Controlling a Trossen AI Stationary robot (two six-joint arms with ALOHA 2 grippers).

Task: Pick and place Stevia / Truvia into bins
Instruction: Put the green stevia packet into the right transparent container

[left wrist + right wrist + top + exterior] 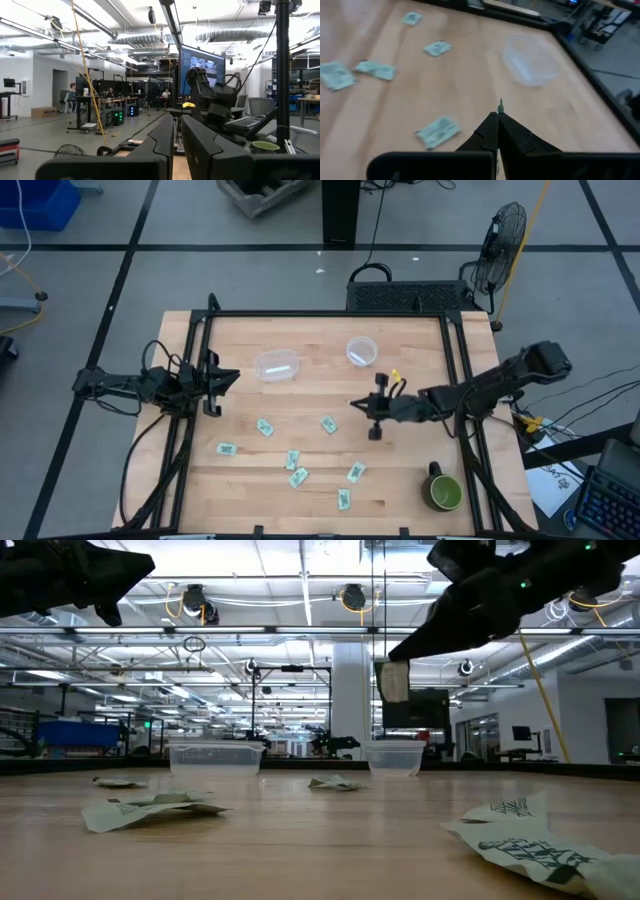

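Several pale green and white Stevia sachets [298, 477] lie flat on the wooden table, mostly toward its near half. The clear oval tub [277, 365] and the clear round cup [361, 351] stand side by side near the far edge. My right gripper [356, 402] hovers above the table just near of the cup, shut on one sachet [393, 682]. My left gripper [232, 377] hangs in the air at the table's left side, left of the tub, fingers shut and holding nothing. My right gripper pinches one sachet between its two fingers, which slant down from the table's right. In the right wrist view only a thin green edge [501, 105] pokes out past the fingertips. In the low view the sachet hangs below the fingers, lifted clear of the table.
A dark green mug [444, 493] stands at the near right corner. Black frame rails [460, 370] run along the table's left, right and far sides. Loose sachets [437, 131] lie under and beyond the right gripper, and the tub [530, 62] is ahead of it.
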